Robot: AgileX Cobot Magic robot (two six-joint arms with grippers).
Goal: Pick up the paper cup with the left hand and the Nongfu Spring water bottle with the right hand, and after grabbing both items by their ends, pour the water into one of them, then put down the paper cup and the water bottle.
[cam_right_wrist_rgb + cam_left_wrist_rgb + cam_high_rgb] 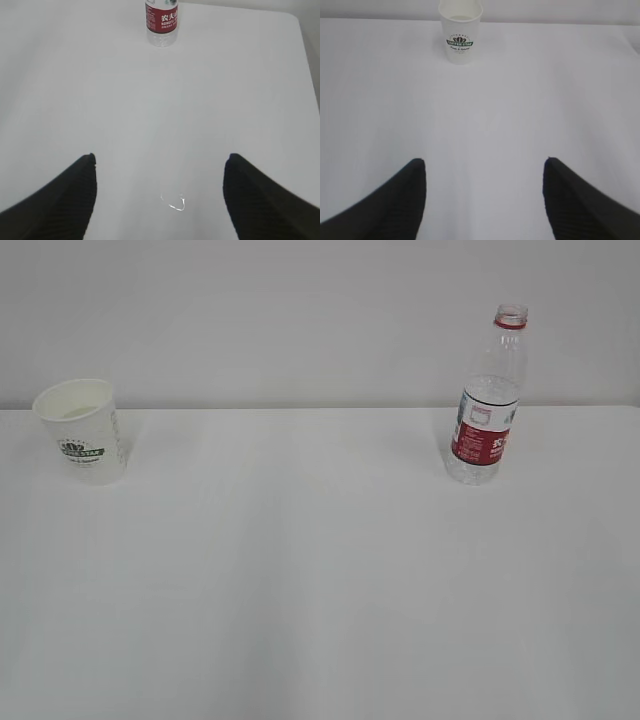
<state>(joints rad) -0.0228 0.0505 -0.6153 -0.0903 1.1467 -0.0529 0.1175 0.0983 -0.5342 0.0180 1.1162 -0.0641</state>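
Black fingers (395, 200) of the left hand (485, 165) fill the bottom corners of the left wrist view, spread wide, nothing between them, only bare white table (485, 125) under the gap. Paper cup (460, 30) sits well ahead of that hand, slightly left of the gap's centre line, upright, logo facing the hand, not touched. Right hand (160, 162) looks the same in its own view: fingers (260, 200) spread wide, holding nothing. Water bottle (162, 22) stands well ahead of it, roughly on the centre line, upright, red label facing the hand; its top is cut off by the frame edge there. Small bright glint (175, 204) on the table between the right fingers, low in the frame; cannot tell what it is. Exterior view shows neither hand, only the cup (82, 430) far left and the bottle (488, 395) right of centre, both standing near the back edge of the table (320, 580), well apart from each other. Bottle has no cap, red ring at the neck. Cup's inside shows a faint line below the rim; cannot tell how full it is. Bottle's level is also unclear.
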